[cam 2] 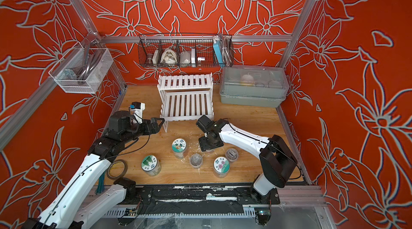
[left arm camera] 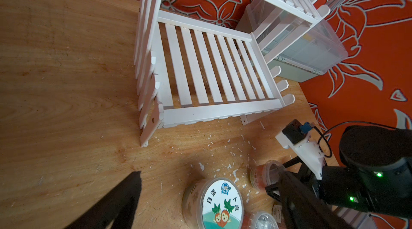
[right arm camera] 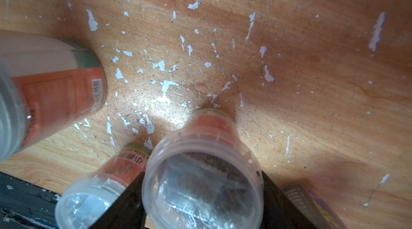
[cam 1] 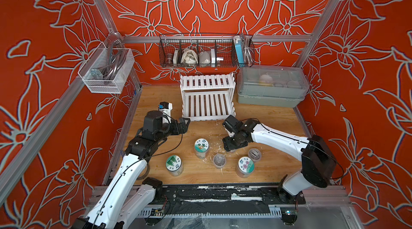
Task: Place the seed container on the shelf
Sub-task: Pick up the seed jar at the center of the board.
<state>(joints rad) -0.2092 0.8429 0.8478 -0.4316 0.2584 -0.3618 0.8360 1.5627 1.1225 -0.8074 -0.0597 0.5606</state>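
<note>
The seed container point(right arm camera: 202, 176), a small tub with a clear lid and an orange label, stands on the wooden table. My right gripper point(right arm camera: 202, 194) is shut on it, a black finger point(right arm camera: 124, 205) pressed to each side of the lid. In both top views the right gripper point(cam 1: 233, 146) point(cam 2: 208, 146) points down and hides the tub. The left wrist view shows the tub point(left arm camera: 265, 174) between those fingers. The white two-tier shelf point(cam 1: 207, 96) point(cam 2: 187, 103) point(left arm camera: 211, 71) stands at the back with both tiers bare. My left gripper point(cam 1: 184, 124) point(left arm camera: 208, 173) hovers open near the shelf's front left corner.
A carrot-lidded jar point(cam 1: 201, 147), a green-lidded jar point(cam 1: 174, 164) and a flower-lidded jar point(cam 1: 246, 165) stand in front, with two small clear tubs point(cam 1: 219, 160) point(cam 1: 254, 154). A tape roll point(cam 2: 116, 168) lies front left. A grey lidded box point(cam 1: 270, 86) sits right of the shelf, a wire basket point(cam 1: 206, 51) above.
</note>
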